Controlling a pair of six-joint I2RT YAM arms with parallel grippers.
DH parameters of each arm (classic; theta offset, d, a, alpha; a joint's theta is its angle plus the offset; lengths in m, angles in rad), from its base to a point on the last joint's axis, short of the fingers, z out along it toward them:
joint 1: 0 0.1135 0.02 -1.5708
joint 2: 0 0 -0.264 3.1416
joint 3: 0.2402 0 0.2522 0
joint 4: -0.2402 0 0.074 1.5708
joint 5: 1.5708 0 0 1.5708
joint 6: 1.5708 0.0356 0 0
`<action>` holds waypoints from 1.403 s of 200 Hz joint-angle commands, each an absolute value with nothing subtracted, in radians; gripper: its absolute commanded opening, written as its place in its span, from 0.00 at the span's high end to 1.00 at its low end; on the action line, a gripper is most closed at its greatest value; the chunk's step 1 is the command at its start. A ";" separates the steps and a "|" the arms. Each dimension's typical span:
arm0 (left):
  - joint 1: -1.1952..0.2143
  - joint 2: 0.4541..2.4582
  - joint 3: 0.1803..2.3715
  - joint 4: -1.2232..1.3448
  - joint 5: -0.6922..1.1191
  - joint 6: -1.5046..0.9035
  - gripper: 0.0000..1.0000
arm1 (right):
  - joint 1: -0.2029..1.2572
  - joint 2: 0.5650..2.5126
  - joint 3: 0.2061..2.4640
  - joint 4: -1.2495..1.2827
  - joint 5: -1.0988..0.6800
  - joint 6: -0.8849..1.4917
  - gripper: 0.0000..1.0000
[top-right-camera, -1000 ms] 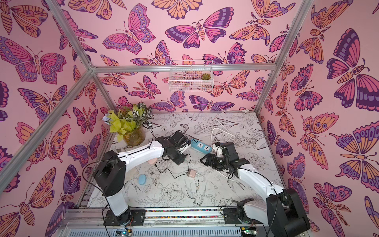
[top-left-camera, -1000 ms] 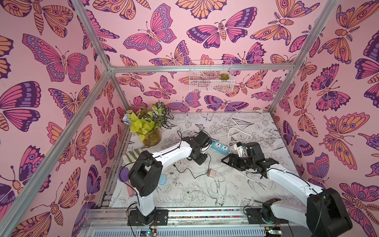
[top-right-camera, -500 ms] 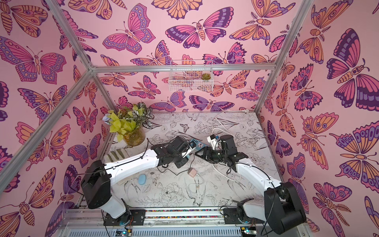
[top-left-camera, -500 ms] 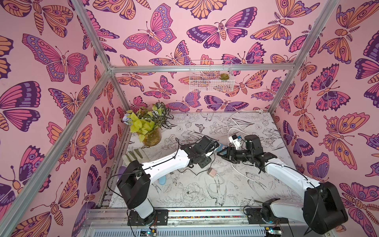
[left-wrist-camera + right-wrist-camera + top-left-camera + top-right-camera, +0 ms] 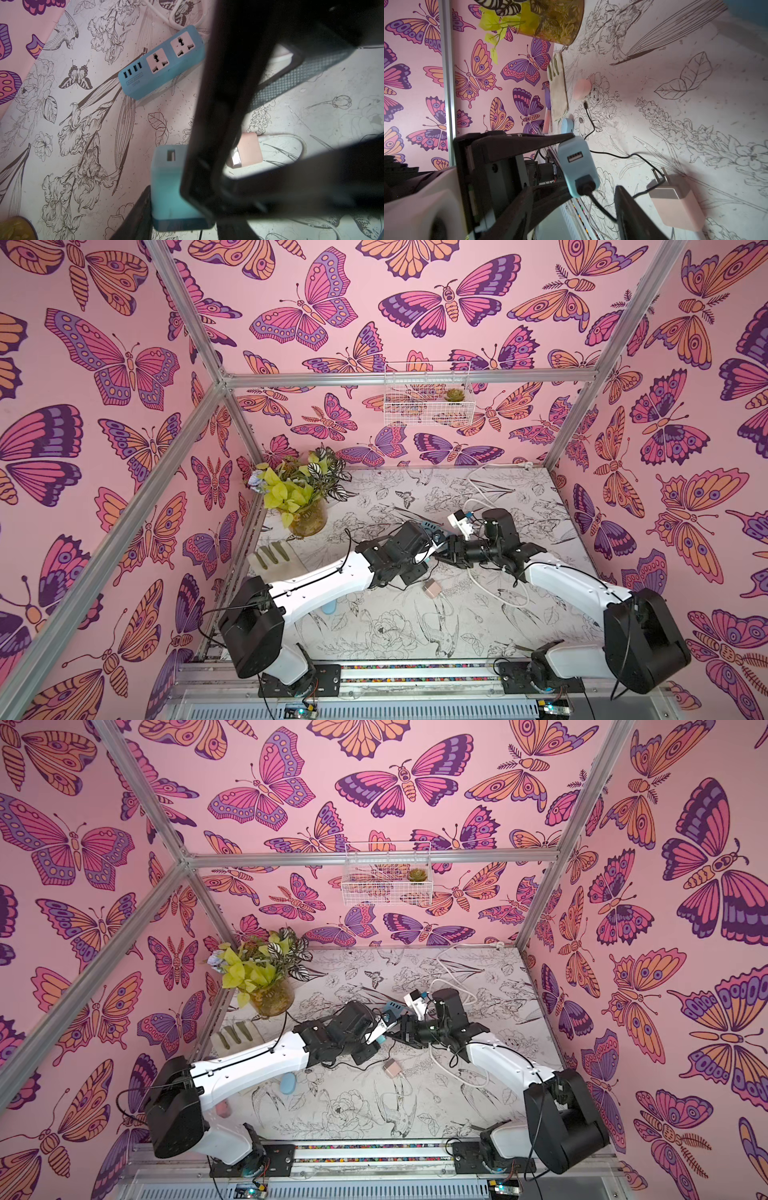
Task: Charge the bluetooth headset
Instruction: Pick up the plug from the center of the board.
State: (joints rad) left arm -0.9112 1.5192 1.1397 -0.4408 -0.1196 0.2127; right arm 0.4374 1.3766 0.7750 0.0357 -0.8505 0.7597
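Pink butterfly-print walls enclose my desk (image 5: 415, 635), which carries a black-on-white floral cover.

1. Left tool (image 5: 379, 1031): clamped on the light blue charger adapter (image 5: 578, 166), held clear of the desk near its centre. One USB port on the adapter faces my right wrist camera. The black cable (image 5: 586, 186) is plugged in just beside that port and trails down onto the desk.
2. Right tool (image 5: 444, 553): meets the left tool tip to tip from the 3 o'clock side. One finger (image 5: 633, 209) sits just beside the cable plug. This tool stands a little over half open; I cannot tell whether it is moving.
3. Power strip (image 5: 162, 62): blue, flat on the desk just past the tools toward 12 o'clock, with two sockets and four USB ports facing up. Its white cord (image 5: 478, 489) loops toward 1 o'clock.
4. Pink adapter (image 5: 432, 588): on the desk at 6 o'clock from the tools.
5. Headset: I cannot tell which item it is. A light blue oval case (image 5: 286, 1083) lies at 8 o'clock beside my left arm. A pink round one (image 5: 582, 88) lies near the cable's loose end.
6. Vase of leaves (image 5: 307, 520): 10 o'clock corner.
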 commanded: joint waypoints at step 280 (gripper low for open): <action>-0.920 1.372 0.990 -0.360 -0.199 0.072 0.31 | 0.505 1.497 0.967 -0.162 -0.760 0.534 0.86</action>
State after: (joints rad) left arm -0.9241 1.4322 1.0370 -0.3847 -0.1619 0.1410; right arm 0.4992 1.4746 0.9260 -0.0906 -0.8200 0.5949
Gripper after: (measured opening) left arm 0.688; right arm 0.301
